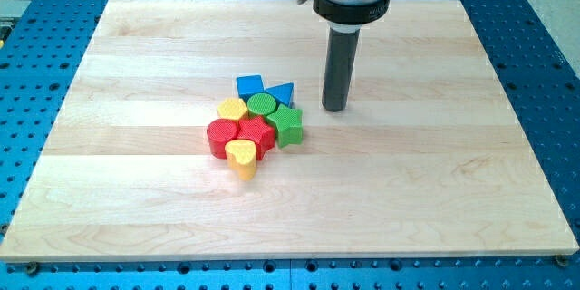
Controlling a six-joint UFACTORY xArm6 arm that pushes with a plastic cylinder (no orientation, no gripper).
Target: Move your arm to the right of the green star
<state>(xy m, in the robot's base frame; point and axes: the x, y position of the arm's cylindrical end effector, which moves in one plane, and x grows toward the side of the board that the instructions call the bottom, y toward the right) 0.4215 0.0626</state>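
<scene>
The green star (pixel 287 126) sits at the right edge of a tight cluster of blocks near the board's middle. My tip (pixel 335 108) rests on the board to the right of the star and slightly toward the view's top, a short gap away, touching no block. Beside the star are a green cylinder (pixel 263 104) at its upper left and a red star-like block (pixel 256 133) at its left.
The cluster also holds a blue cube (pixel 250 86), a blue triangle (pixel 282 93), a yellow block (pixel 232 109), a red cylinder (pixel 220 135) and a yellow heart (pixel 241 157). The wooden board (pixel 426 181) lies on a blue perforated table.
</scene>
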